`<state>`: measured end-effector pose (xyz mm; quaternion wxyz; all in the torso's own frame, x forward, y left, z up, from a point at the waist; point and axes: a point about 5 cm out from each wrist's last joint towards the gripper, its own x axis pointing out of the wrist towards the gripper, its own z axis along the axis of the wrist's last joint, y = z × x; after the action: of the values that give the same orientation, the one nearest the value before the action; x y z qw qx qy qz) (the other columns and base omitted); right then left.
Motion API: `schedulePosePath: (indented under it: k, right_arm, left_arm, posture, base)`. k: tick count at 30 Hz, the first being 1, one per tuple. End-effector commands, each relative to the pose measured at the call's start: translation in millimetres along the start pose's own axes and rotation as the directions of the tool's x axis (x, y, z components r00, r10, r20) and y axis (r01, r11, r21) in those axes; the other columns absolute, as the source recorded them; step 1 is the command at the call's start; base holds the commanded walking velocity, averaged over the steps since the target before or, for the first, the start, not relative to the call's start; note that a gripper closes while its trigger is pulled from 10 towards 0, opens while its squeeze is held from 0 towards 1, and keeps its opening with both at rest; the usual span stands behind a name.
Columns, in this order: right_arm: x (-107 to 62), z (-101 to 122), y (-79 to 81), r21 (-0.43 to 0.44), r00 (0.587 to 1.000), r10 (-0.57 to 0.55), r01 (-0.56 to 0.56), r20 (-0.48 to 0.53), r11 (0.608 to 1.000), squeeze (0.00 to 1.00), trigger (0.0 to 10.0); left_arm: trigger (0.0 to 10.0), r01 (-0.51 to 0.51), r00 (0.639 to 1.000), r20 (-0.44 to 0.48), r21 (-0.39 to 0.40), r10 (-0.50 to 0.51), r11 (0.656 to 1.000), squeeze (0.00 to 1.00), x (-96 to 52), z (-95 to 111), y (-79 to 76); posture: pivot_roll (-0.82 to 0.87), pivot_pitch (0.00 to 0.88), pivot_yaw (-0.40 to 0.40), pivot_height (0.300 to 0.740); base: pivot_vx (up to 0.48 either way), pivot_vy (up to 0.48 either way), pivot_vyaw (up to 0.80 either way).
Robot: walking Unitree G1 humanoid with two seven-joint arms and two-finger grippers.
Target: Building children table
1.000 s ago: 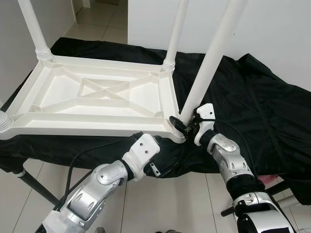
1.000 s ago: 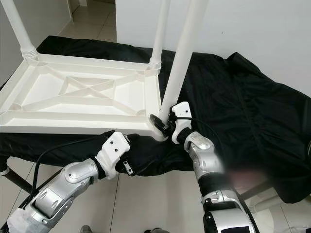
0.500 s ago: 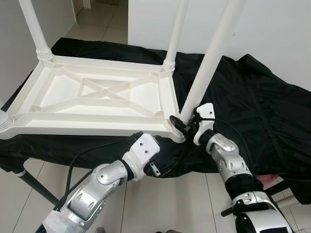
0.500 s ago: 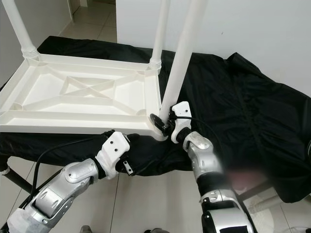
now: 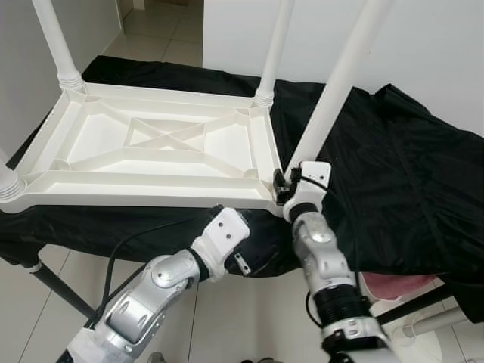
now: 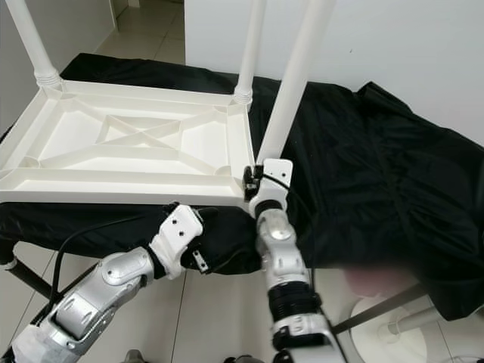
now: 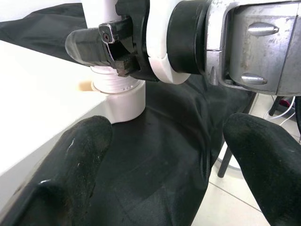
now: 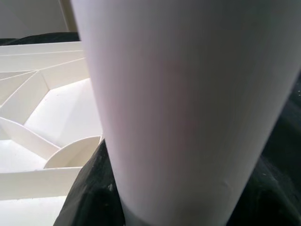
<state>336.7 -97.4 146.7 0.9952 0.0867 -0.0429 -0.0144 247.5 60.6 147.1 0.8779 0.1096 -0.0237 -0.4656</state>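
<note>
Upside-down white table [image 5: 151,151] on black cloth [image 5: 393,181], 3 legs already fitted. Right gripper [image 5: 283,185] clamped on 4th leg [image 5: 333,91] at near corner socket. Left gripper [image 7: 164,155] beneath, fingers apart, holding nothing.

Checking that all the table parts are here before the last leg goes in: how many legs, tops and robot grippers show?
Legs: 4 (far left, near left, far right, near right)
Top: 1, upside down
Grippers: 2 (right at the near right leg's base, left)
Total: 7
</note>
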Motion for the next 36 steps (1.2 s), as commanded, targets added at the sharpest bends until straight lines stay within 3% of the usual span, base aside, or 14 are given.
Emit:
schedulePosePath:
  k: [1,11,12,13,25,26,28,29,33,35,36]
  right_arm:
    - [-6.7,-1,13.5,0.118,1.000,0.005,-0.004,-0.009,0.993,0.00,10.0]
    - [-3.6,9,3.9,0.115,0.997,0.056,-0.061,0.050,0.992,0.00,10.0]
    - [-3.4,10,2.4,0.120,0.996,0.069,-0.076,0.057,0.990,0.32,10.0]
    - [-3.8,12,1.9,0.114,0.993,0.092,-0.099,0.070,0.989,1.00,10.0]
    - [-11.1,12,-10.9,0.072,0.970,0.227,-0.234,0.087,0.970,1.00,10.0]
    - [-11.3,11,-16.1,0.062,0.961,0.263,-0.269,0.082,0.961,0.00,10.0]
    - [-11.6,11,-19.9,0.054,0.954,0.289,-0.293,0.078,0.955,0.00,10.0]
    - [-10.6,10,-30.5,0.017,0.932,0.358,-0.360,0.057,0.933,0.00,10.0]
    - [-10.4,9,-33.6,0.008,0.922,0.384,-0.385,0.048,0.923,0.00,10.0]
    - [-8.1,8,-43.3,-0.053,0.891,0.454,-0.452,0.022,0.890,0.00,10.0]
    - [-5.0,7,-49.6,-0.085,0.859,0.512,-0.510,-0.001,0.856,0.00,10.0]
  left_arm:
    - [10.0,0.097,0.995,-0.012,-0.008,-0.097,0.995,0.00,-0.2,-2,-7.9]
    - [10.0,0.097,0.995,-0.015,-0.006,-0.097,0.995,0.00,-0.5,-2,-7.6]
    - [10.0,0.097,0.995,-0.016,-0.006,-0.097,0.995,0.00,-0.6,-2,-7.7]
    - [10.0,0.096,0.995,-0.016,-0.006,-0.096,0.995,0.00,-0.6,-2,-7.7]
    - [10.0,0.097,0.995,-0.016,-0.003,-0.097,0.995,0.00,-0.9,-2,-8.5]
    - [10.0,0.098,0.995,-0.016,-0.003,-0.098,0.995,0.00,-1.0,-3,-8.9]
    - [10.0,0.099,0.995,-0.016,-0.002,-0.099,0.995,0.00,-1.0,-3,-9.1]
    - [10.0,0.104,0.994,-0.016,-0.002,-0.104,0.995,0.00,-0.9,-3,-9.5]
    - [10.0,0.105,0.994,-0.016,-0.002,-0.105,0.994,0.00,-0.8,-3,-9.6]
    - [10.0,0.109,0.994,-0.016,-0.001,-0.109,0.994,0.00,-0.2,-3,-9.8]
    - [10.0,0.111,0.994,-0.015,0.001,-0.111,0.994,0.00,0.3,-3,-9.6]
  posture:
    - [0.03,0.085,-0.094,0.740]
    - [0.04,0.081,-0.098,0.740]
    - [0.04,0.081,-0.098,0.740]
    - [0.04,0.081,-0.098,0.740]
    - [0.04,0.069,-0.104,0.740]
    - [0.04,0.067,-0.104,0.740]
    - [0.04,0.065,-0.105,0.740]
    - [0.04,0.066,-0.105,0.740]
    - [0.04,0.066,-0.105,0.740]
    - [0.04,0.060,-0.104,0.740]
    - [0.04,0.060,-0.103,0.740]
  base:
    - [0.000,0.000,0.00]
    - [0.000,0.000,0.00]
    - [0.000,0.000,0.00]
    - [0.000,0.000,0.00]
    - [0.000,0.000,0.00]
    - [0.000,0.000,0.00]
    - [0.000,0.000,0.00]
    - [0.000,0.000,0.00]
    - [0.000,0.000,0.00]
    - [0.000,0.000,0.00]
    - [0.000,0.000,0.00]
